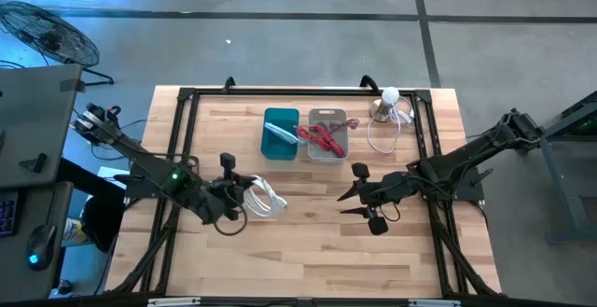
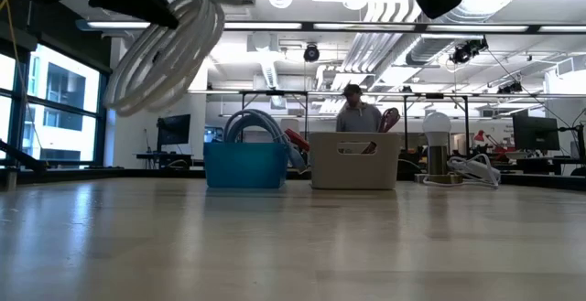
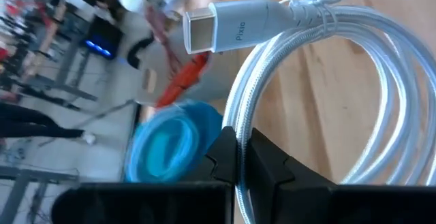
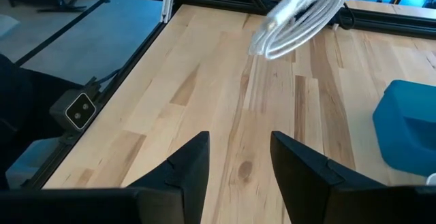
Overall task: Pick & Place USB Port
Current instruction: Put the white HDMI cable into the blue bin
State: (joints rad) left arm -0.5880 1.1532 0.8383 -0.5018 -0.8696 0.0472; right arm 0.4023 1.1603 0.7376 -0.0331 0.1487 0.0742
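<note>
With the left gripper [image 1: 233, 198] clamped on the coiled white USB cable [image 1: 261, 198], lifted clear of the table [image 1: 308, 242], carry it toward the blue bin [image 1: 281, 132] at 1 o'clock; the right gripper [image 1: 359, 195] waits with jaws apart.

The only readable lettering is "Pixio", printed in grey along the white moulded plug housing [image 3: 255, 21] of the coiled white braided cable [image 3: 354, 101], just behind its metal connector tip. Nothing else legible shows on the other things in view.
</note>
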